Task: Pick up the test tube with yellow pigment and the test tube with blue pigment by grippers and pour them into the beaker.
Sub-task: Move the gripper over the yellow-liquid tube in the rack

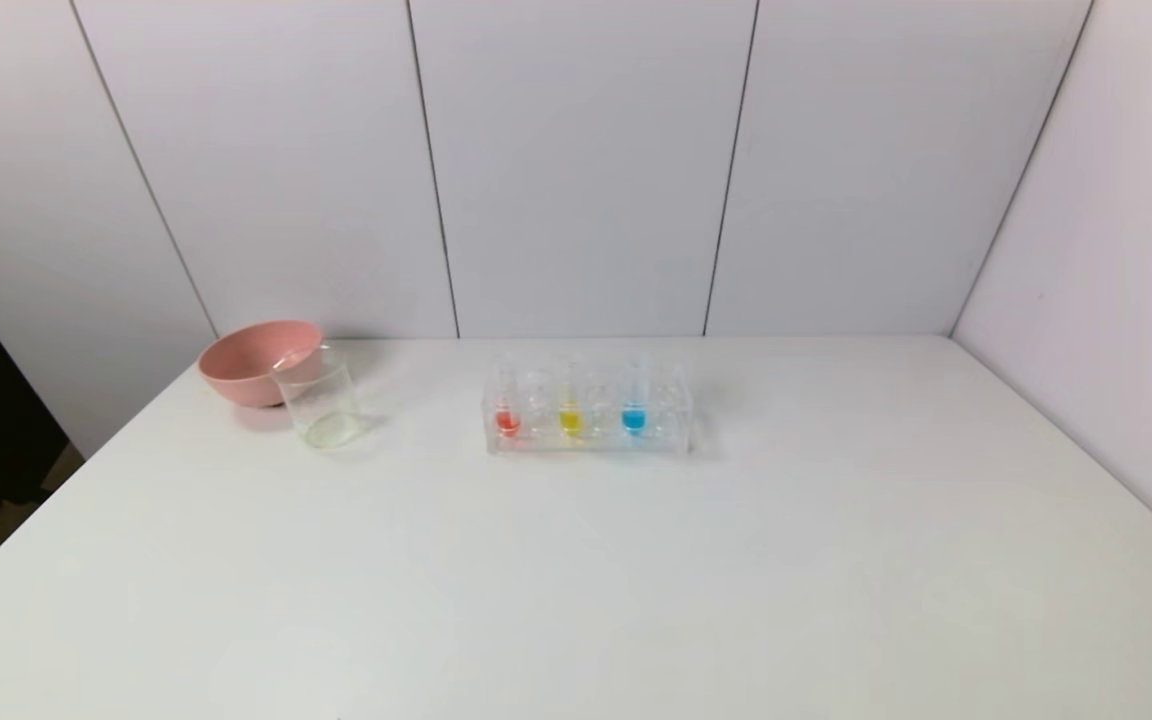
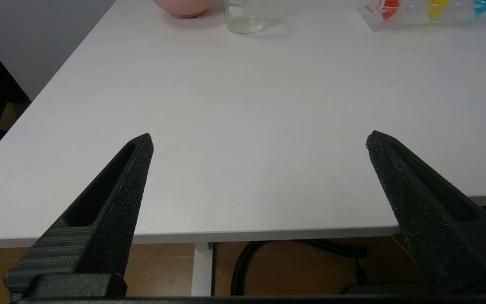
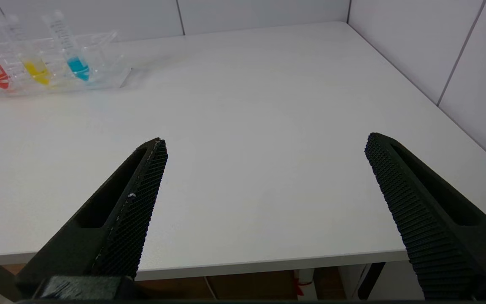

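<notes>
Both grippers parked at the white table's near edge, jaws wide, holding nothing.
Left gripper, right gripper; yellow-pigment clear tube and blue-pigment clear tube racked; small clear glass beaker toward the far-left corner.

Beaker: white printed marking on the glass wall, a volume figure ending in "mL", digits not legible. Clear tube rack: small red lettering on its end wall, too small to read. Test tube with blue pigment: fine graduation lines along the barrel, no readable numbers. No other text, brand or sign is legible.
</notes>
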